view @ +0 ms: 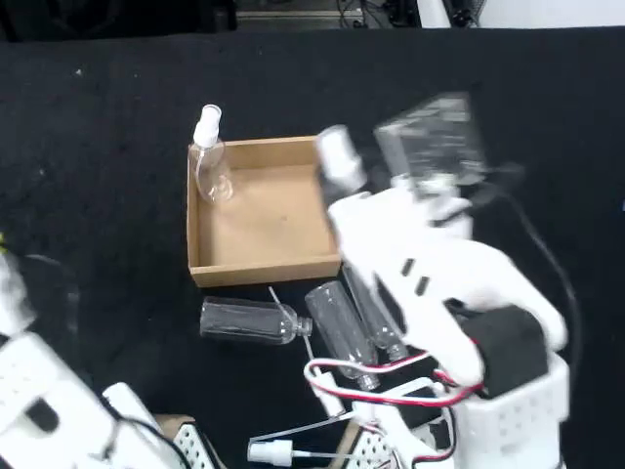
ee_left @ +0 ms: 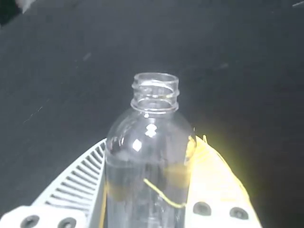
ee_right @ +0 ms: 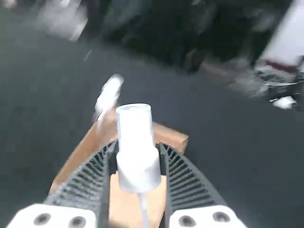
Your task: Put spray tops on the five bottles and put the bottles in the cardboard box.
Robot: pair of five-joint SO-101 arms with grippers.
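Right wrist view: our right jaws grip a spray top (ee_right: 137,152). Our left jaws clamp an uncapped bottle (ee_left: 147,156), well to its left.

Cardboard box (view: 264,266): brown, shallow, open, mid-bench.
Capped bottle (view: 212,171): clear, white spray top on, leans in box's far corner.
Lying bottle (view: 249,320): clear, uncapped, on side on bench just before box.
Middle bottle (view: 340,327) and next bottle (view: 376,318): uncapped, side by side beside it.
Held bottle (ee_left: 147,156): open neck, between left gripper (ee_left: 149,142) jaws.
Held spray top (ee_right: 137,152): white, clamped in right gripper (ee_right: 137,148), over box's edge.
Loose spray top (view: 271,451): on bench, long tube.
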